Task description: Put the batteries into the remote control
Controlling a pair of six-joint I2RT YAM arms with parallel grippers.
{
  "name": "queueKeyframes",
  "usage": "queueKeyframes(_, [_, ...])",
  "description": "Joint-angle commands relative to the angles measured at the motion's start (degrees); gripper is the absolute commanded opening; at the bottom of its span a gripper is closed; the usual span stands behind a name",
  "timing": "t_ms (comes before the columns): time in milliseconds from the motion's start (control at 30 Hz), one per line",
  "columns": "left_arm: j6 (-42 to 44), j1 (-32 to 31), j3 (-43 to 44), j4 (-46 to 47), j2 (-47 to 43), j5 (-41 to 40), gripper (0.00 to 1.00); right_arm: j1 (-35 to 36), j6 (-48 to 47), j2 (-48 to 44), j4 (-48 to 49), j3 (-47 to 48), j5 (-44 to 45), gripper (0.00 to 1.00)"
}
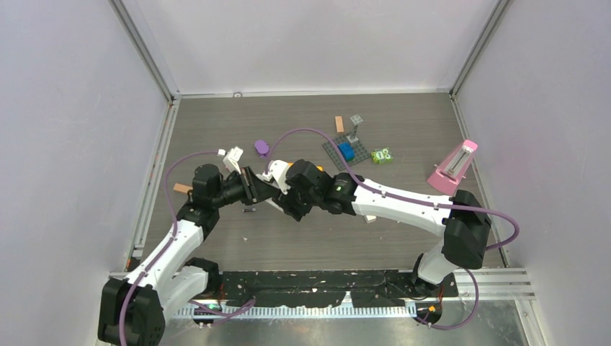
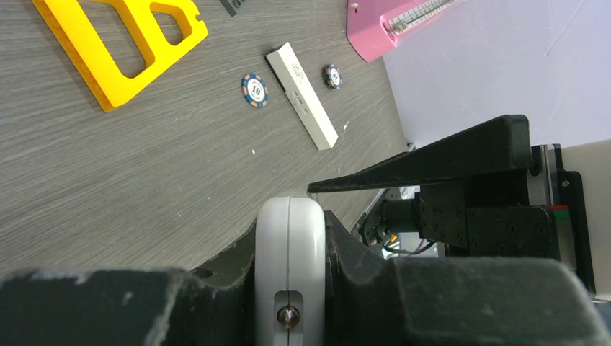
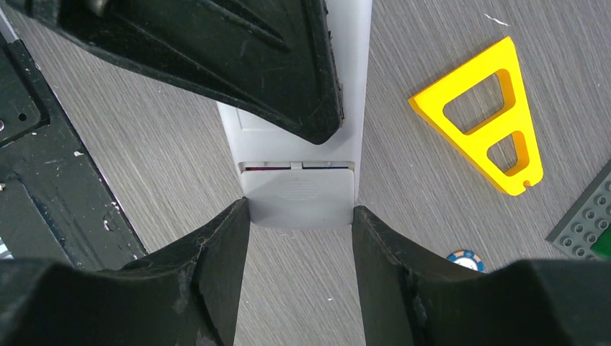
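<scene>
Pinching the end of the remote control (image 3: 297, 189), my right gripper (image 3: 299, 209) is narrowed onto its sides.
Its long axis runs straight away from the fingertips (image 3: 229, 232); the batteries (image 3: 270, 167) (a purple-blue sliver) sit just beyond, while my left gripper (image 2: 288, 244) clamps the body.

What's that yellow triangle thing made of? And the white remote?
The yellow triangle looks like hard plastic: one solid bright colour, smooth matte face, crisp cut-out holes. The remote also looks like plastic: pale grey-white, slight sheen, a ribbed grip patch moulded into its cover. Looks alone can't prove it.
</scene>
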Motion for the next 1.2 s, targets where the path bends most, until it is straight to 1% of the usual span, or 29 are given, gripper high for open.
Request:
queueKeyframes(0, [-7.2,-0.7,1.8,3.4,0.5,10.0,0.00,-1.1,0.2,0.8,4.8,3.3,1.5,0.39])
queueKeyframes(167, [-10.5,-0.7,2.2,4.4,1.2,12.7,0.00,-1.3,-0.3,1.1,3.8,3.7,-0.4,0.40])
queueKeyframes(400, [-17.4,-0.7,1.3,11.6,2.1,14.9,0.00,-1.4,-0.3,2.2,1.7,4.9,-1.1,0.44])
queueKeyframes(600, [-18.8,-0.7,1.7,11.4,2.5,14.0,0.00,-1.4,-0.4,3.2,-0.8,5.9,-1.2,0.48])
queueKeyframes(767, [-21.1,-0.7,1.4,13.1,3.9,14.3,0.00,-1.6,-0.4,3.8,-3.1,7.3,-1.2,0.51])
queueKeyframes(1000, [-25.3,-0.5,1.0,14.9,5.6,15.2,0.00,-1.6,-1.5,6.0,-11.8,12.5,-0.1,0.53])
queueKeyframes(1167, [-24.4,-0.4,2.0,12.5,5.9,16.2,0.00,-1.6,-3.1,6.8,-14.6,13.3,2.8,0.53])
